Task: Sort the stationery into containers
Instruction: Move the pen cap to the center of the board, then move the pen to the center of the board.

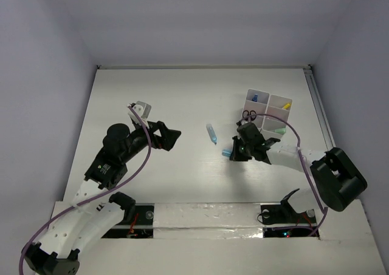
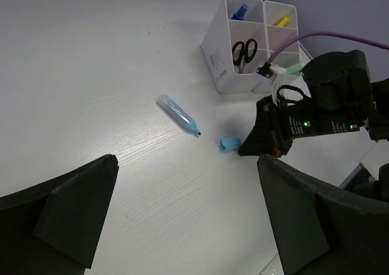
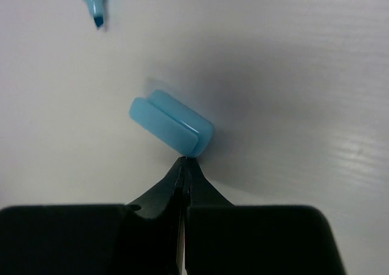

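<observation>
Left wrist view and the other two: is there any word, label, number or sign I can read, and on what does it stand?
Nothing can be read in any view.
Sticker on the side wall of the white container: dark print, too small to read.
Pale marking on the left arm: blurred, unreadable.
Blue marker and blue cap: no print visible.

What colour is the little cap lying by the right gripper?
The cap is light blue, clearest in the right wrist view.

You are looking at a white wood-grain table (image 1: 152, 93); plain pale lavender walls (image 1: 200, 20) are enclosing it, soft light falling evenly.
</observation>
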### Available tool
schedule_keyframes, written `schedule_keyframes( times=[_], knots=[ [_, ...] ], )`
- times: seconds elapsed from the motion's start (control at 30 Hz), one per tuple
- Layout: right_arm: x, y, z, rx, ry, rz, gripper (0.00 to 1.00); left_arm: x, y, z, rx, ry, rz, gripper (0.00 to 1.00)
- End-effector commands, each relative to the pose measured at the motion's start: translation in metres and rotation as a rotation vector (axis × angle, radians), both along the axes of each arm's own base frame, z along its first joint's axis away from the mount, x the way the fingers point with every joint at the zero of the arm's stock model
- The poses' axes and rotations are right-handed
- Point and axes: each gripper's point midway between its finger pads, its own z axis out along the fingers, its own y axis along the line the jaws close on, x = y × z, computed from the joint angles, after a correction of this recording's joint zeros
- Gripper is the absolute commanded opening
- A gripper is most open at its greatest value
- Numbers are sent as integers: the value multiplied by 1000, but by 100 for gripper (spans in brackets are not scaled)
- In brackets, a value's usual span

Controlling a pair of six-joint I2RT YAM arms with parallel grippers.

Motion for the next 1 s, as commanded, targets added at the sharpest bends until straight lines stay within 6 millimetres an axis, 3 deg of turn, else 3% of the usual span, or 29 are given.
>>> schedule_keyframes(
  times=[0.0, 0.17, 0.3, 0.4, 0.5, 0.57, 0.67, 0.73, 0.97],
  knots=[
    [45, -11, 9, -111, -163, -71, 0, 2, 2, 22, -26, -73, 7, 99],
    [94, 14, 24, -107, -279, -46, 0, 4, 4, 20, -23, -68, 14, 99],
    [120, 27, 33, -112, -329, -36, 4, 3, 5, 20, -24, -71, 21, 99],
    [122, 28, 41, -106, -341, -33, 9, 3, 6, 19, -19, -73, 24, 99],
    [106, 19, 37, -125, -303, -24, 15, 5, 7, 19, -17, -71, 29, 99],
    [99, 20, 45, -106, -293, -5, 25, 4, 6, 20, -20, -73, 17, 99],
    [90, 24, 55, -66, -285, 26, 33, 5, 6, 20, -26, -71, 8, 99],
    [84, 31, 60, -34, -271, 65, 45, 5, 4, 19, -28, -67, 1, 99],
    [75, 44, 46, -14, -185, 150, 49, 4, 5, 18, -32, -66, 5, 99]
  ],
)
